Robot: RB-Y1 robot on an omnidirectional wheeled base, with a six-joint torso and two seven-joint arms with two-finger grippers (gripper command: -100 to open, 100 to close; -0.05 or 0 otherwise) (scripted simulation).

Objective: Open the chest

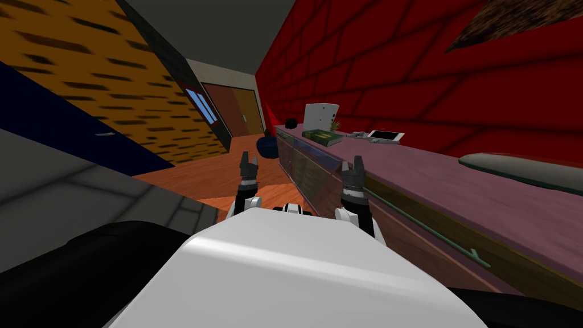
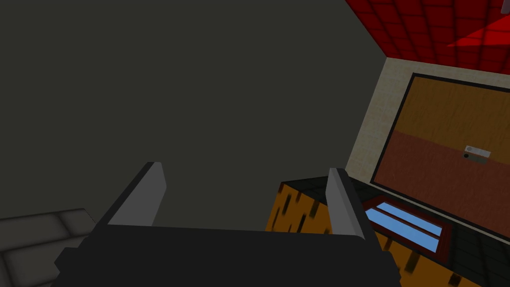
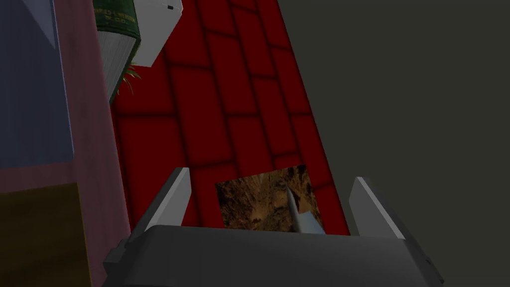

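The chest is a long low cabinet along the red wall on my right, with a purple top, brown front panels and a thin green bar handle. My right gripper is raised and open, just in front of the chest's upper front edge and not touching it. In the right wrist view the open right gripper is empty, with the chest's purple top off to one side. My left gripper is raised over the wooden floor, away from the chest. The left gripper is open and holds nothing.
On the chest's top lie a green book, a white box, a flat white device and a dark oblong dish. A dark blue round thing sits on the floor by the chest's far end. A brown door closes the corridor.
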